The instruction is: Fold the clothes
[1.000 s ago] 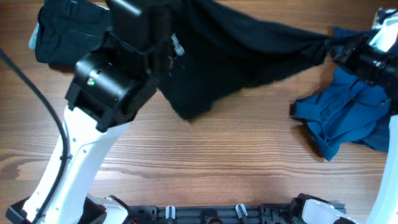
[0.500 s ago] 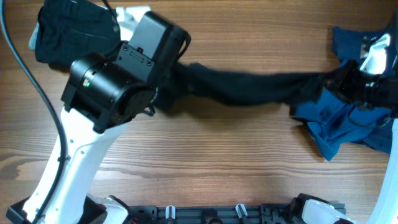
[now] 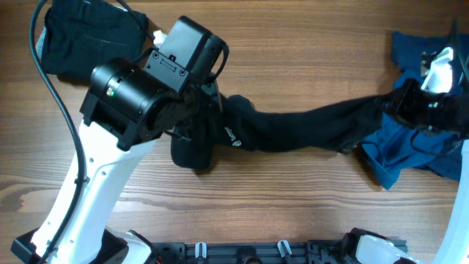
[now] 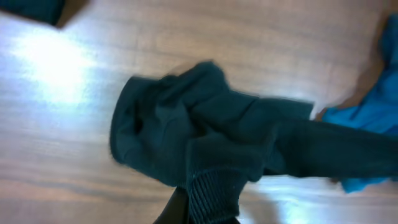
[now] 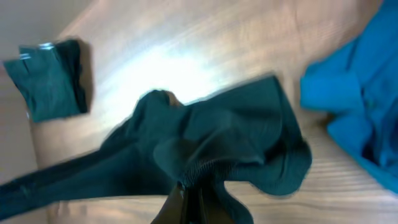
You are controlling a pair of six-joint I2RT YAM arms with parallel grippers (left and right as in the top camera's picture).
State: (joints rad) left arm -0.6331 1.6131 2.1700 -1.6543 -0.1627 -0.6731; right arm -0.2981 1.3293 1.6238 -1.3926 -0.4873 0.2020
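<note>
Two-arm stretch of a black shirt (image 3: 293, 128) above the table (image 3: 278, 209), overhead and wrist views. The left gripper (image 4: 198, 208) is clenched on a ribbed edge of the cloth, and the right gripper (image 5: 185, 204) is clenched on a bunched fold at the opposite end. The shirt therefore hangs between them as a twisted band across the middle of the table. Its left end droops in a loose wad beside the left arm (image 3: 132, 99), with a small white mark (image 3: 229, 136) showing, and its right end passes over the edge of a crumpled blue garment (image 3: 410, 150). Judged from this lie, the step in hand is the opening-out that comes before any fold: the cloth is gathered, not flat, and no crease has been set. The next move probably calls for lowering the band onto bare wood and spreading it. That may need fresh holds on true corners or on the hem, since the present right hold looks like a mid-cloth bunch. Open room lies in the near half of the table, between the two arm bases. The far-left corner is taken by a folded black garment (image 3: 80, 40), and the right side by the blue heap, which the shirt could drag along. Bare wood also lies behind the stretched band
</note>
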